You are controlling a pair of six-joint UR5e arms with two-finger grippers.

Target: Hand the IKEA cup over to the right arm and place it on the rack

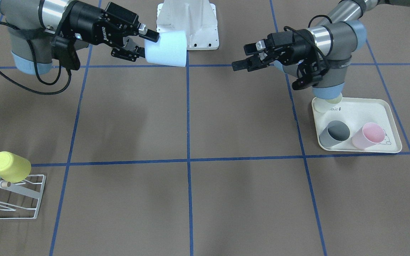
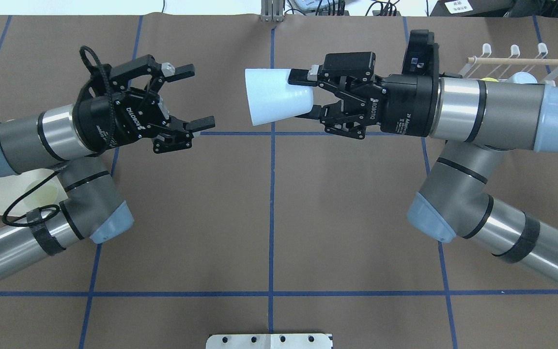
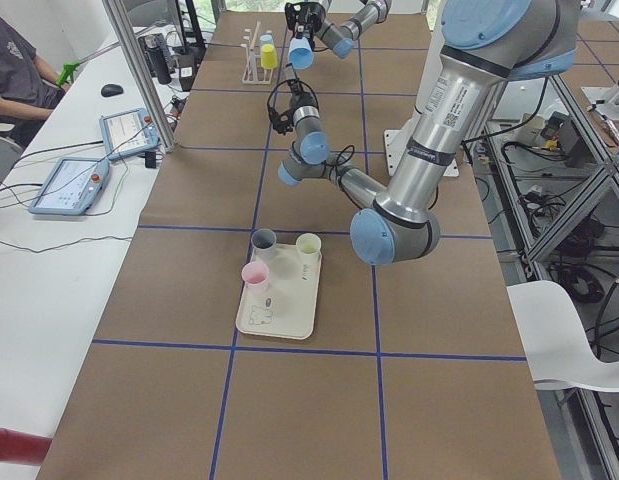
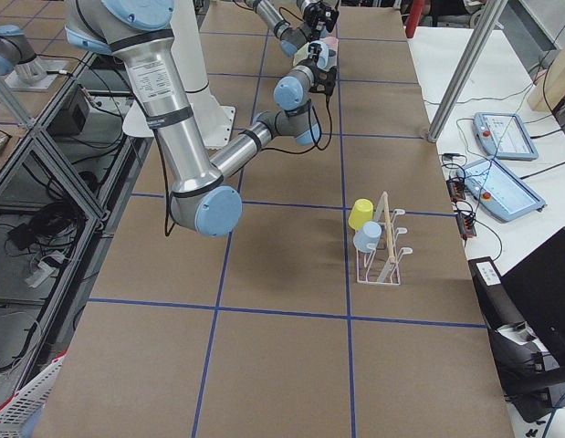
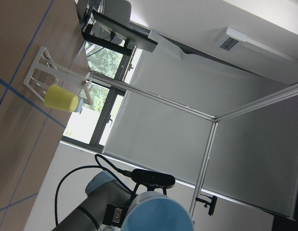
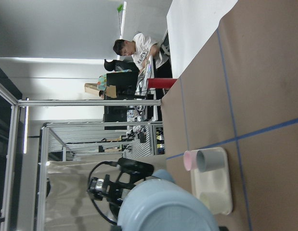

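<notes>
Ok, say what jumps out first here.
The right arm's fingers clamp a pale blue plastic cup sideways above the middle of the table, opposite the left arm's fingers, spread open and apart from it. A yellow plastic cup sits tilted on the white wire rack at the robot's right.

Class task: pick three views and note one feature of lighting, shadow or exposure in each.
Exterior front-facing: soft-edged shadows lie on the table; the pale blue cup looks nearly washed out. Left wrist-mounted: the window beyond the rack is blown out to white. Right wrist-mounted: the scene appears turned sideways.
</notes>
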